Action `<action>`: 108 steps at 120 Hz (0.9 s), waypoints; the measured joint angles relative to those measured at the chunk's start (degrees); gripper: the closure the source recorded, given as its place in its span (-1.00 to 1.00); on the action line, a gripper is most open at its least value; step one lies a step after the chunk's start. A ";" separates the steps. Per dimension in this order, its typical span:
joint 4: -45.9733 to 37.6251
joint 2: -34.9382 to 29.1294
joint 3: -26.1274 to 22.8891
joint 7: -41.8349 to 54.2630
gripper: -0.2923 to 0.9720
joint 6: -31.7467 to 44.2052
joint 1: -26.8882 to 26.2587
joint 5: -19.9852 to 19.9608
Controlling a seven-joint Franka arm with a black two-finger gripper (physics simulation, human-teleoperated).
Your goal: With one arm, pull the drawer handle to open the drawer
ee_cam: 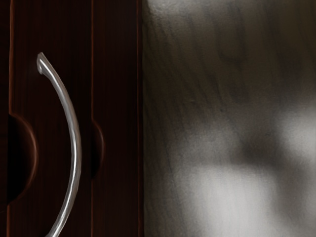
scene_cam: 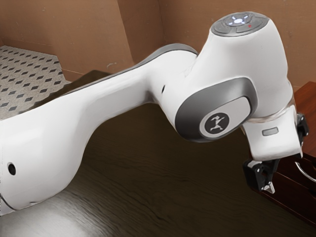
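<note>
A dark red-brown wooden drawer unit (scene_cam: 296, 195) stands at the exterior view's right edge, on a dark wood table (scene_cam: 163, 187). Its curved silver handle (scene_cam: 307, 172) bows out from the drawer front. My black gripper (scene_cam: 286, 159) hangs right in front of the drawer and beside the handle, open, with nothing between its fingers. One finger (scene_cam: 260, 177) points down at the table near the drawer's foot; the other (scene_cam: 302, 129) is higher, near the unit's top. In the wrist view the handle (ee_cam: 74, 143) arcs across the drawer front (ee_cam: 116, 98), offset to one side of my hand.
The dark table (ee_cam: 222, 123) runs up to the drawer's base. My white arm (scene_cam: 148, 108) spans most of the exterior view. Brown walls (scene_cam: 74, 24) and a patterned tile floor (scene_cam: 29, 74) lie behind.
</note>
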 joint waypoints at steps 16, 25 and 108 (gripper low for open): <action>-0.39 0.27 0.22 0.26 -0.54 1.33 -2.48 0.24; -0.33 0.60 0.29 0.37 -0.54 1.79 -2.98 0.28; -0.88 3.34 0.65 -0.07 -0.53 5.42 -2.75 0.79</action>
